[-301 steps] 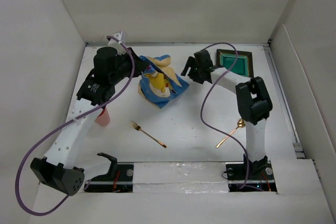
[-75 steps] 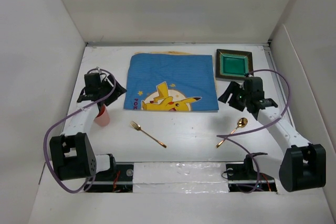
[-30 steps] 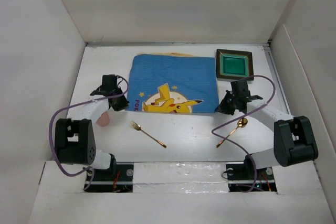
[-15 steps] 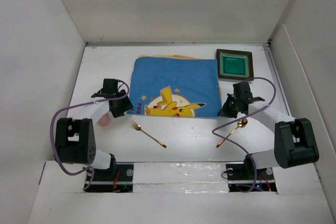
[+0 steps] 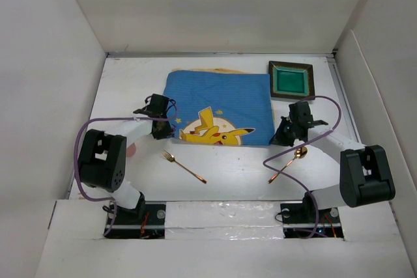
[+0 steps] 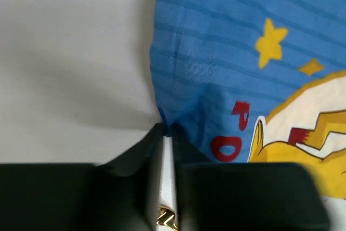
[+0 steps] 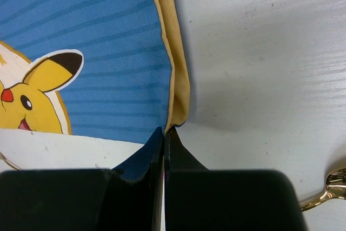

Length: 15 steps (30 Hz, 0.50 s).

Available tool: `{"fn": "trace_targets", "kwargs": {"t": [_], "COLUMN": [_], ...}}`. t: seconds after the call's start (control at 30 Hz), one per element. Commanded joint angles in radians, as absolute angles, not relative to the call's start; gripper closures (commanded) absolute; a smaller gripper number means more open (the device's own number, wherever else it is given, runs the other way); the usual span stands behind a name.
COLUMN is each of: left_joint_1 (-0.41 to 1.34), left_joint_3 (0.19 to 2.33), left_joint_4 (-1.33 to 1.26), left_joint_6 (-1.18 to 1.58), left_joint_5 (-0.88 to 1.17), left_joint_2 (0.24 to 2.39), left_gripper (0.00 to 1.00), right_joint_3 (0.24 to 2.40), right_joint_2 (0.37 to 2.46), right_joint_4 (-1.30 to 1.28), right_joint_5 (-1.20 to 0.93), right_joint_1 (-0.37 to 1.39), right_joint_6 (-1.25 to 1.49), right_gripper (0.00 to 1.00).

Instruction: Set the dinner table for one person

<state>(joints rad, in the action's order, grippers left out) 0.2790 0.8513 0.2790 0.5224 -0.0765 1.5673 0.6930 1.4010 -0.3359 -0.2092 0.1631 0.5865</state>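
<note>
The desk (image 5: 228, 177) fills the floor of the white-walled enclosure and bears everything. It appears to be wider than it is deep, so its long axis runs side to side across the top view, long edges facing the arms and the back wall. What has changed on it is the placemat (image 5: 221, 96). Ten seconds ago this was a crumpled heap. Now it lies flat, picture side up, in the far middle of the desk, and over the last second it has crept slightly nearer the arms. I judge that the spreading is nearly done, with only the final squaring left before the dishes go on.

The green square plate (image 5: 290, 80) sits just beside the mat's far right corner, not yet on it.

The left end effector (image 6: 167, 128) has shifted from beside the mat to its near left corner. Its jaws are nearly together, and the cloth puckers at the tips (a fresh pinch, by the look of it). The right end effector (image 7: 164, 130) is clamped on the near right corner, where the yellow backing curls up.

The fork (image 5: 184, 165) and spoon (image 5: 287, 163) lie on bare desk nearer the arms, untouched.
</note>
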Motion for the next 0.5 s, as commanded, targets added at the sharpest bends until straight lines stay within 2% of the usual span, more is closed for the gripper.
{"fn": "trace_targets", "kwargs": {"t": [0.0, 0.47], "left_joint_1": [0.27, 0.284], "left_joint_3": [0.851, 0.785], "left_joint_4": [0.33, 0.454], "left_joint_6": [0.538, 0.554], "left_joint_5": [-0.156, -0.192], "left_joint_2": [1.574, 1.342], "left_gripper": [1.0, 1.0], "right_joint_3": [0.713, 0.678], "right_joint_2": [1.381, 1.325], "right_joint_4": [-0.318, -0.373], "right_joint_5": [-0.222, -0.196], "right_joint_1": [0.152, 0.143], "right_joint_6": [0.563, 0.522], "right_gripper": [1.0, 1.0]}}
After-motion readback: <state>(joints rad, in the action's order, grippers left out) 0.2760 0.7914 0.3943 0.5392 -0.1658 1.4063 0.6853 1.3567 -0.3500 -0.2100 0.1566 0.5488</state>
